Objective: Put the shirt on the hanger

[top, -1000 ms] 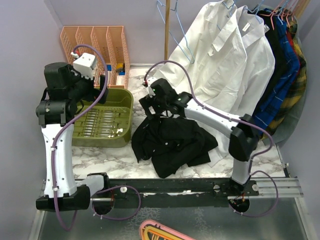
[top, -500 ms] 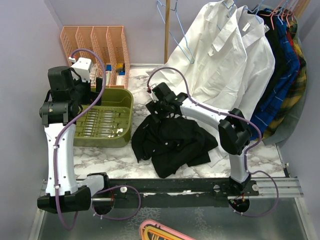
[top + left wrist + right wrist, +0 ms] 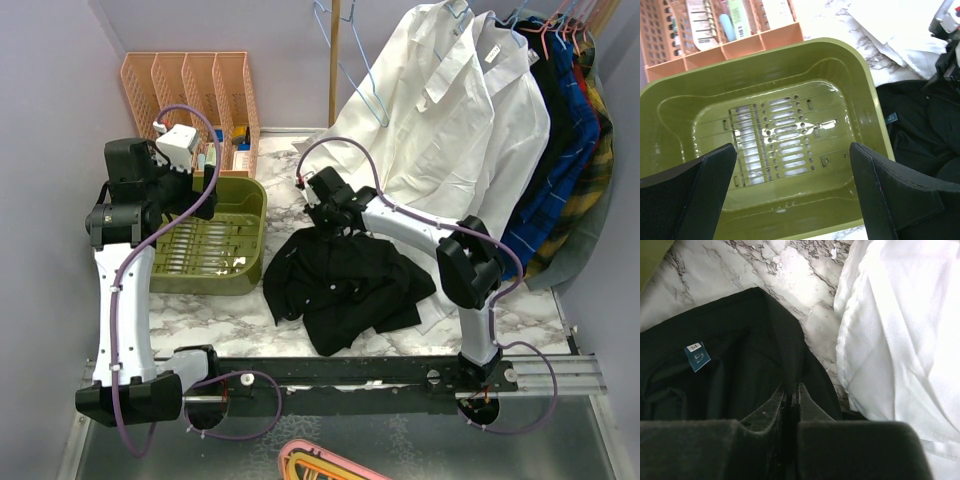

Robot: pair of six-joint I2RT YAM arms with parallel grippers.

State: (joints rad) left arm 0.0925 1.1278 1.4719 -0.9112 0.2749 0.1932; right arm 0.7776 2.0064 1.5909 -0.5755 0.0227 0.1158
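Black shirt [image 3: 345, 285]: heaped mid-table. Right gripper [image 3: 791, 390]: pinched shut on its collar edge, I think. Left gripper [image 3: 792, 150]: wide open, empty. Light-blue hanger [image 3: 360, 72]: hanging at 12 o'clock. Step: collar grasp; next I must lift and spread it.

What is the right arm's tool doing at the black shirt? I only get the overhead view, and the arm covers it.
Observer: The right wrist view shows the right tool shut on a fold of the black shirt.
Operator: Anything written on the shirt?
Observer: A small blue size tag reading M, left of the pinched fold.
Operator: And the left tool?
Observer: The left tool is open, holding nothing, above the green tray and its slotted floor.
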